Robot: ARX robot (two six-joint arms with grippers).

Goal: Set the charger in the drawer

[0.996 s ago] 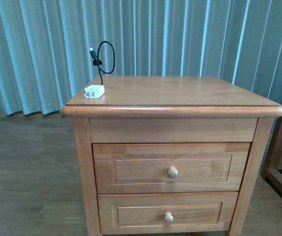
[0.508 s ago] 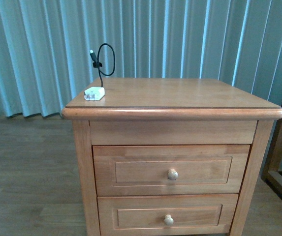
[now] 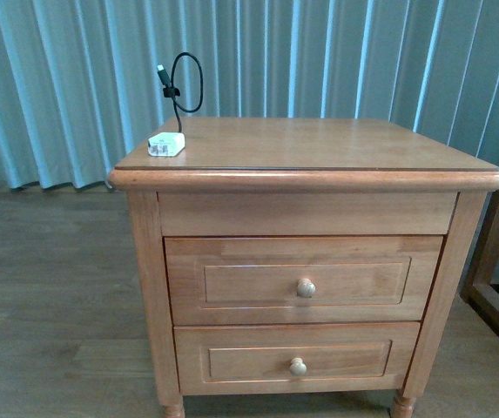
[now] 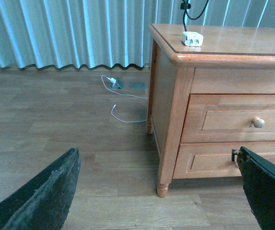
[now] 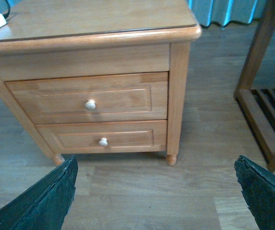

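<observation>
Charger (image 3: 165,144): white plug block, flat near left edge of the nightstand (image 3: 336,144) top; black cable looped, standing upright behind it. Drawer (image 3: 362,279): upper, taller, light-brown, one round knob (image 3: 306,287), closed.

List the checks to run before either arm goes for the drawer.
1. Upper drawer open to receive the charger: not ok. It is shut flush with the front.
2. Its round knob unobstructed: ok. Nothing is in front of it.
3. Charger located and reachable from above: ok. It lies on the nightstand top near the left edge, with its cable loop standing up behind it.
4. Left pincer open and empty: ok.
5. Right pincer open and empty: ok.
6. Room inside the drawer: cannot tell, the interior is hidden.
</observation>
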